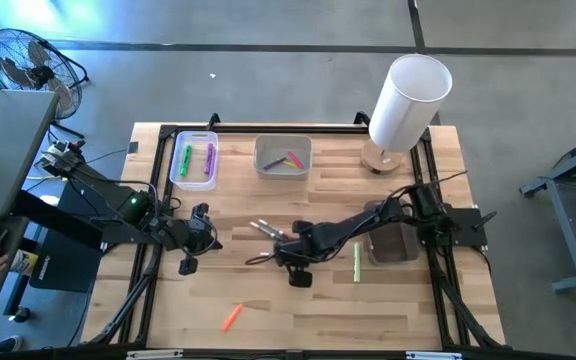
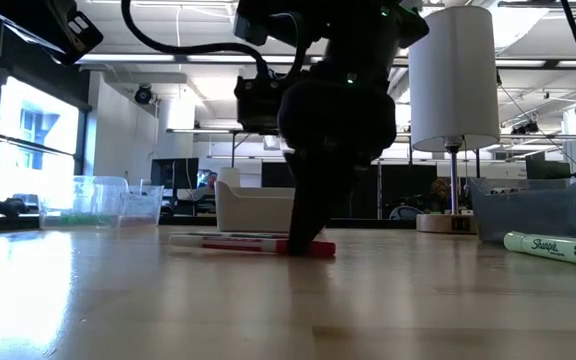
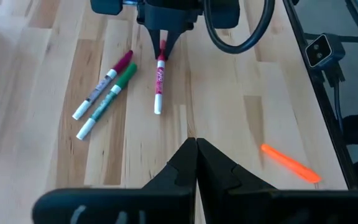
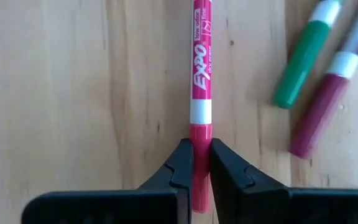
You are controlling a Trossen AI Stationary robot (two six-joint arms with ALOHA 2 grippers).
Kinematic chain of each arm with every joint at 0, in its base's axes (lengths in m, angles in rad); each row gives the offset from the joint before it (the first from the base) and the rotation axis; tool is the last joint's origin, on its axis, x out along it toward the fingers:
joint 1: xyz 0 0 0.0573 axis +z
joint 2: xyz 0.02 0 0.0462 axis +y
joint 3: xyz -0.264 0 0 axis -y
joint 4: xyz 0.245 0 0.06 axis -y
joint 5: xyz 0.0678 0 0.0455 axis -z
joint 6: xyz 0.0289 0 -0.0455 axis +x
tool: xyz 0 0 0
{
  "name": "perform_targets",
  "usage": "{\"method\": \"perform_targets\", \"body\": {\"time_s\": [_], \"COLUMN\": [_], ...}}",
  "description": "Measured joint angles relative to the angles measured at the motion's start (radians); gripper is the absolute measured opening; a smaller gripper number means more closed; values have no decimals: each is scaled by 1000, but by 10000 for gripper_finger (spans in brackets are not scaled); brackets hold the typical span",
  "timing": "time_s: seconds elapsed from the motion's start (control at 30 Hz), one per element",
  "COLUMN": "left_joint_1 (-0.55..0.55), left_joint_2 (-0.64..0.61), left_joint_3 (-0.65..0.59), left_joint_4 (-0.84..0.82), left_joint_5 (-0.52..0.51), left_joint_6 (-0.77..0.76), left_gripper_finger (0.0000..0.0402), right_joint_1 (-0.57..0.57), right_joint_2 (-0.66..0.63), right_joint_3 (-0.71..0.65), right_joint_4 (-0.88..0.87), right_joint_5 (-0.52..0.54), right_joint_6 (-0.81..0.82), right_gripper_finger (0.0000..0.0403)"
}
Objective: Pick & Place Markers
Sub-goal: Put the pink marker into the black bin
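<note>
A pink marker point(image 4: 201, 62) lies flat on the wooden table point(image 1: 268, 300) near its middle, and my right gripper point(image 4: 201, 155) is shut on its cap end, coming down from above. Next to it lie a green marker point(image 4: 306, 56) and a dark red one point(image 4: 328, 99), touching nothing but the table. My left gripper point(image 3: 196, 146) hangs shut above the table's left part, holding nothing. An orange marker point(image 1: 231, 318) lies near the front edge. A yellow-green marker point(image 1: 357, 260) lies right of centre. My right gripper pinches the pink marker's cap point(image 4: 201, 134) between its two fingers, one on each long side. The fingers point(image 3: 163, 43) come steeply from above, pointing down at the marker's end nearest the right arm. The marker lies level on the table along its whole length point(image 2: 253, 243).
At the far edge stand a clear tray point(image 1: 194, 160) holding a green and a purple marker and a white bin point(image 1: 284, 157) with markers. A grey bin point(image 1: 393, 243) sits at the right. A white cylinder point(image 1: 408, 100) stands on a round base at the far right.
</note>
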Motion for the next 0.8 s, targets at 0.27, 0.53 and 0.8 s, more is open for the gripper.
{"method": "perform_targets", "body": {"time_s": [0.27, 0.53, 0.8], "left_joint_1": [0, 0, 0], "left_joint_2": [0, 0, 0], "left_joint_3": [0, 0, 0], "left_joint_4": [-1, -2, 2], "left_joint_5": [0, 8, 0], "left_joint_6": [19, 32, 30], "left_gripper_finger": [0, 0, 0], "right_joint_1": [6, 34, 105], "right_joint_2": [-131, -341, -738], "right_joint_3": [-5, -99, -434], "right_joint_4": [1, -13, -39], "right_joint_5": [13, 207, 469], "right_joint_6": [121, 343, 781], "right_gripper_finger": [22, 22, 22]}}
